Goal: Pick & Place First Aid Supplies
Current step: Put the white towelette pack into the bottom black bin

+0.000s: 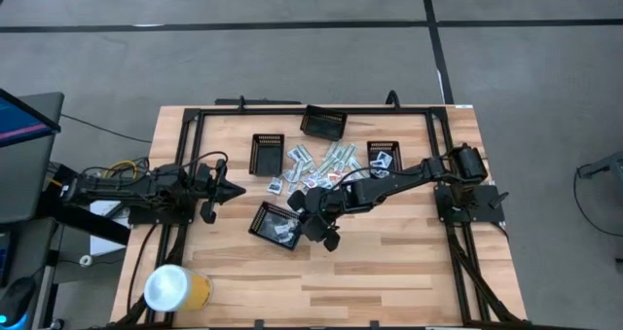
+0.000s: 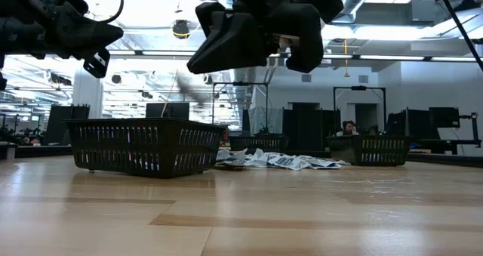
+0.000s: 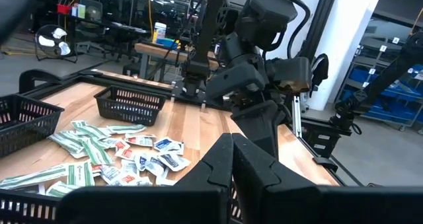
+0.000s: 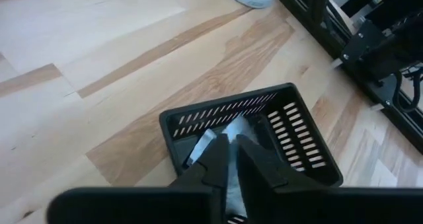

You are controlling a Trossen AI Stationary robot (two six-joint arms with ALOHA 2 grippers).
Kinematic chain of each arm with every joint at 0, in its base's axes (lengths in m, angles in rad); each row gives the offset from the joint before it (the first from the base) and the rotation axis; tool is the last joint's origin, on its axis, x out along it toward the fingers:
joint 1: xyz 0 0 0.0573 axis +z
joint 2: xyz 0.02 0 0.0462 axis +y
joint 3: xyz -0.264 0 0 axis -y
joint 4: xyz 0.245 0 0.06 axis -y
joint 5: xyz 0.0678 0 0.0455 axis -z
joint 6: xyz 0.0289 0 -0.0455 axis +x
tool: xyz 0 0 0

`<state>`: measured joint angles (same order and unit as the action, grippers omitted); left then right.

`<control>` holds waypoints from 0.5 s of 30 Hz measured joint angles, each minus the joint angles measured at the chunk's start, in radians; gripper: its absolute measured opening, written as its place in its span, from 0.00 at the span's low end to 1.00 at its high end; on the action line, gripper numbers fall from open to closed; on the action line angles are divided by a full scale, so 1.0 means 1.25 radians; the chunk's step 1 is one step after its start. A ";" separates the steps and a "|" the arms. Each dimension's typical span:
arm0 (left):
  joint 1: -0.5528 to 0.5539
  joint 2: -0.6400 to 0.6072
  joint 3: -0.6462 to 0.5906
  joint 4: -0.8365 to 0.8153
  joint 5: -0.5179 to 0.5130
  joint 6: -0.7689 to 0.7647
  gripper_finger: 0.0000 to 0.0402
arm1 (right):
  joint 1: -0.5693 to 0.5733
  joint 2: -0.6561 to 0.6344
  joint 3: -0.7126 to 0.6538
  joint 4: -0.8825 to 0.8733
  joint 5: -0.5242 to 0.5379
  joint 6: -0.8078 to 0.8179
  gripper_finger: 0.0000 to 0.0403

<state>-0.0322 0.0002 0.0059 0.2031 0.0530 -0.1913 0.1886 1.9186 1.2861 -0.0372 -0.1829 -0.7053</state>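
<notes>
The right end effector (image 4: 231,159) hangs over the near tray (image 1: 275,223), fingers barely parted, seemingly releasing a packet (image 4: 218,139) there, while most supplies (image 1: 321,166) lie mid-desk and the shut left end effector (image 1: 232,190) waits aside.

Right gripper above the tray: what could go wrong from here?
The right gripper hangs over the tilted tray with a packet at its tips; released off-centre, it may miss. The gripper may also bump the tray wall. The left gripper, shut, waits at the table's left.
</notes>
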 joint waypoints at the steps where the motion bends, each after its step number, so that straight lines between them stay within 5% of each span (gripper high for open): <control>1: 0.000 0.000 0.000 0.000 0.000 0.000 0.02 | 0.000 0.000 0.000 0.001 0.000 0.000 0.09; 7: 0.000 0.000 0.000 0.000 0.000 0.000 0.02 | 0.000 0.000 0.000 0.006 0.057 0.002 0.19; 15: 0.000 0.000 0.000 0.000 0.000 0.000 0.02 | 0.001 -0.028 0.003 -0.017 0.288 0.115 0.18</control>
<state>-0.0322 0.0002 0.0059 0.2035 0.0532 -0.1917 0.1894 1.8836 1.2898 -0.0589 0.1770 -0.5615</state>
